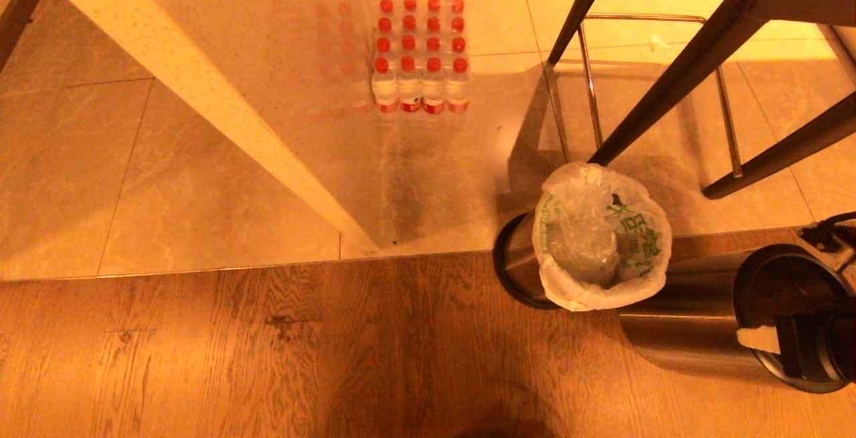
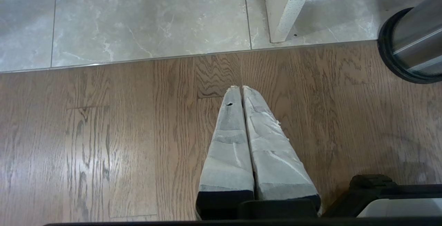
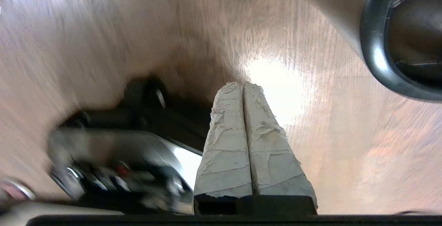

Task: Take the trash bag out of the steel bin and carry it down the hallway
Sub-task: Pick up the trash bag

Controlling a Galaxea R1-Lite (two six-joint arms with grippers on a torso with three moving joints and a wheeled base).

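Head view showed the trash bag (image 1: 602,237) lining the steel bin (image 1: 518,261), apart from the right end effector (image 1: 762,339), whose fingers were pressed together, empty.

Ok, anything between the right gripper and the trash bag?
Nothing visible blocks it. The right gripper, shut, hangs by the rim of the empty second bin; the trash bag lines the steel bin beside it. Dark furniture legs crowd the bag's far side.

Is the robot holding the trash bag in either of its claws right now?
No, nothing is held. The left gripper and right gripper are both shut and empty above the wood floor. The trash bag sits untouched in the steel bin.
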